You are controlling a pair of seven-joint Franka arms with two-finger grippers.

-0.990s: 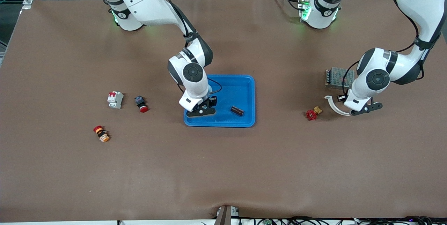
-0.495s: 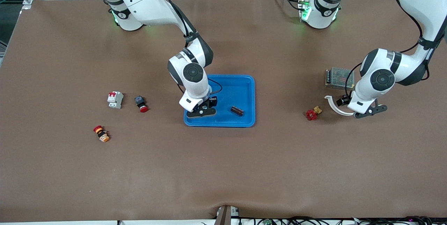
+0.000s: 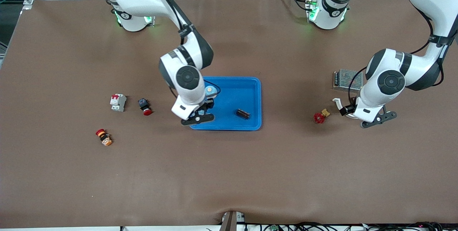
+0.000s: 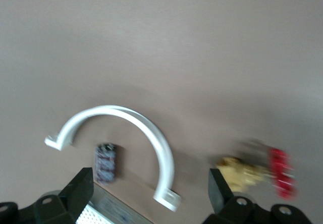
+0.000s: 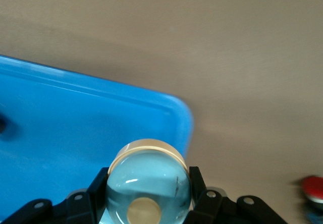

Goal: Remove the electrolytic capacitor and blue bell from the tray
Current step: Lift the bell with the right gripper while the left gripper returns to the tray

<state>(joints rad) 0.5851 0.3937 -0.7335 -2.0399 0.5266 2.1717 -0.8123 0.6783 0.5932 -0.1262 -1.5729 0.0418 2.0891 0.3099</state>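
Observation:
A pale blue domed bell [image 5: 149, 176] sits between the fingers of my right gripper [image 5: 148, 196], which is shut on it. The bell [image 3: 210, 89] hangs over the blue tray [image 3: 259, 98] at the corner toward the right arm's end. A dark capacitor [image 3: 243, 113] lies in the tray. Another small dark capacitor [image 4: 106, 162] lies on the table inside the arc of a white clamp [image 4: 151, 138]. My left gripper [image 4: 150, 191] hovers open over that clamp, with nothing between its fingers. In the front view the left gripper [image 3: 347, 111] covers the clamp's middle.
A red-handled brass valve [image 3: 319, 117] lies beside the clamp [image 3: 335, 101]. A metal mesh power supply [image 3: 347, 79] sits farther from the camera. Toward the right arm's end lie a white breaker [image 3: 118, 102], a red push button [image 3: 144, 106] and a red-orange button [image 3: 103, 137].
The right arm has swung toward its own end of the tray, bringing another bell in the tray into sight. The left gripper has opened and drifted slightly nearer the camera.

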